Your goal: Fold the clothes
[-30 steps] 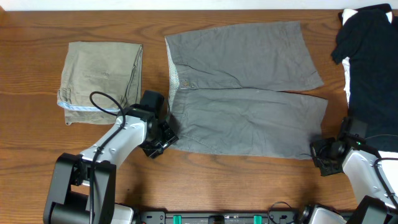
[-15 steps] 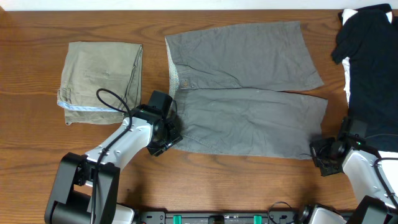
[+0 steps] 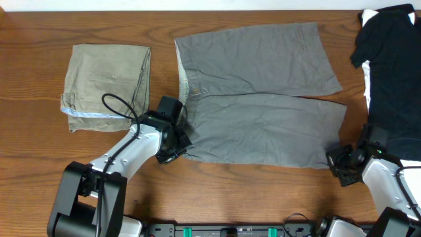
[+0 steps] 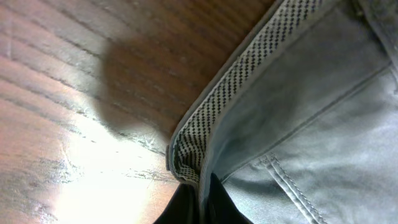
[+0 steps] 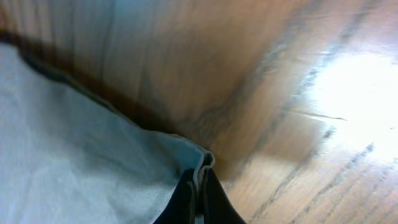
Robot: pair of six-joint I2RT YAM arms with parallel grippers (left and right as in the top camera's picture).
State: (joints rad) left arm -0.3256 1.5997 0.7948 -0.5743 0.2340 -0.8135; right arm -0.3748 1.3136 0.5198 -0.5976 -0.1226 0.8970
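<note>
Grey shorts lie spread flat across the middle of the table. My left gripper is shut on their near waistband corner; in the left wrist view the dotted waistband lining runs down between my dark fingertips. My right gripper is shut on the near leg-hem corner, and the right wrist view shows that grey hem pinched between my fingertips. Folded olive-khaki shorts rest at the left. Black clothes over white ones are piled at the right edge.
The wooden table shows bare wood along the front, between my two arms. The left arm's black cable loops over the near edge of the folded khaki shorts.
My left gripper slid right onto the waistband corner and shut on it. The right gripper stayed clamped on the hem corner.
</note>
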